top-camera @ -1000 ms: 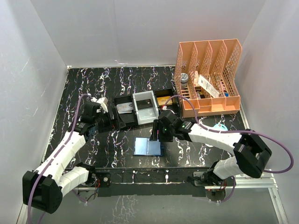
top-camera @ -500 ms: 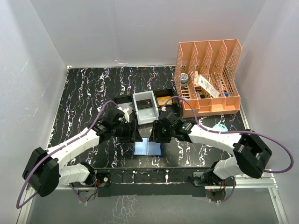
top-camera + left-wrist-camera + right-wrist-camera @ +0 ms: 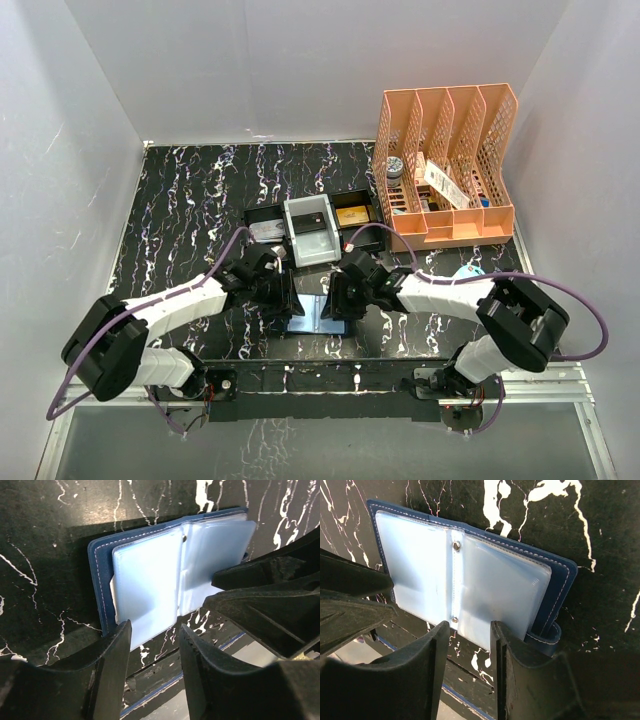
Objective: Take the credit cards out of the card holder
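The black white-veined table (image 3: 190, 200) carries a peach slotted file organizer (image 3: 447, 165) at the back right. To the left of it is a black-and-white compartment tray (image 3: 310, 228), with a flat grey piece (image 3: 266, 232) in its left bay.

A second ago the left arm was drawn back by the tray's left end. It has since swung in, and the left gripper (image 3: 283, 297) now sits at the left edge of the card holder (image 3: 318, 312). The right gripper (image 3: 340, 298), earlier over the holder's far right corner, has dropped lower against its right side.

The navy card holder has not moved. It lies spread open on the table between the two grippers, near the front edge, with its pale plastic sleeves facing up.

In the wrist views each gripper's fingers stand moderately apart. A sleeve edge lies at the gap and nothing is clamped.

From above, the two grippers cover most of the holder. The sleeves are cloudy, so it cannot be made out whether credit cards sit inside. The left wrist view shows a pale corner (image 3: 113, 587) poking out under the left sleeve, but what it is cannot be told.
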{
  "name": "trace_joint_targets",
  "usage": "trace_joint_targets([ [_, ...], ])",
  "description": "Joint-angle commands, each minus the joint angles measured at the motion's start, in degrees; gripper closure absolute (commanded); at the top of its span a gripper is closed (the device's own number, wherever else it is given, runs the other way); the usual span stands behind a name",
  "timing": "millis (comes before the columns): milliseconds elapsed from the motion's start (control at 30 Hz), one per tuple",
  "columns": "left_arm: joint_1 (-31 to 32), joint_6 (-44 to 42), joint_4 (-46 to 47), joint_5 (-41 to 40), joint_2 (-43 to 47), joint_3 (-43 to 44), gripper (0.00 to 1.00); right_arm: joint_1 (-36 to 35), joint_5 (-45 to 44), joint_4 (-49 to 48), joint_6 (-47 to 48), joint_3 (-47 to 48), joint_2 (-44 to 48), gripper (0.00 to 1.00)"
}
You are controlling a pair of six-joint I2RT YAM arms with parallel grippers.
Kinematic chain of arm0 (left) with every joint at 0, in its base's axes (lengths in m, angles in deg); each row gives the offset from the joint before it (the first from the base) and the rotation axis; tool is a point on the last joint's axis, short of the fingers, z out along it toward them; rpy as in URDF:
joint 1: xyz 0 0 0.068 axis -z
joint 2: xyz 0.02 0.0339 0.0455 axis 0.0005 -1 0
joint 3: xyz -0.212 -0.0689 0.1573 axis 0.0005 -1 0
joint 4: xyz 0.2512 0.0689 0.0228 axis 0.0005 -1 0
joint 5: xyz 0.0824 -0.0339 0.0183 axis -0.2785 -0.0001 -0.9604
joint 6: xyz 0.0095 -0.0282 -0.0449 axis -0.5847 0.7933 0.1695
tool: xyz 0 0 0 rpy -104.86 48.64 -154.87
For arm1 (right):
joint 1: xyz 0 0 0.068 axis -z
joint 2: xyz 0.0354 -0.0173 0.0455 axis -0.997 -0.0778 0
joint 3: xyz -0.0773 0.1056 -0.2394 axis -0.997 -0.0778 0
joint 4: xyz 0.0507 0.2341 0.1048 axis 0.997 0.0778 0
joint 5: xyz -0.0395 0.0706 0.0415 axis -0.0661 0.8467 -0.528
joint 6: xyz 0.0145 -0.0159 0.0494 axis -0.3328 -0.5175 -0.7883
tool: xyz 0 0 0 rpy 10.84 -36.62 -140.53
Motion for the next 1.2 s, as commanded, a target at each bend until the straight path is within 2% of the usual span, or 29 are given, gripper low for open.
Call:
trace_joint_targets([
  [0,0.55,0.69,0.18,-1.18,-0.50,-1.40,0.60,-0.40,0.33,-3.99,-1.00,-0.72,-0.66,0.64],
  [200,0.70,-0.37,-2.55,-4.02,-0.29,-1.06,0.58,-0.45,-0.15,-3.57,-0.68,-0.54,-1.08,0.64],
  [367,0.71,-0.36,-0.97,-3.25,-1.72,-1.75,0.59,-0.43,0.09,-4.03,-0.66,-0.37,-1.99,0.64],
  [467,0.94,-0.02,0.78,-2.09,-2.90,-2.06,0.65,-0.42,0.28,-4.14,-0.57,-0.03,-2.41,0.64],
  [733,1.47,0.59,4.76,0.58,-3.02,-2.36,0.92,-0.45,0.85,-5.03,-0.57,-0.18,-3.54,0.64],
  [967,2.76,2.51,7.89,1.58,-4.32,-1.75,1.00,-0.38,1.85,-6.09,-0.57,-0.29,-5.37,0.65],
  [1167,4.63,2.41,6.19,-0.04,-8.03,0.83,1.00,-0.45,1.72,-6.02,-0.47,0.12,-5.23,0.65],
])
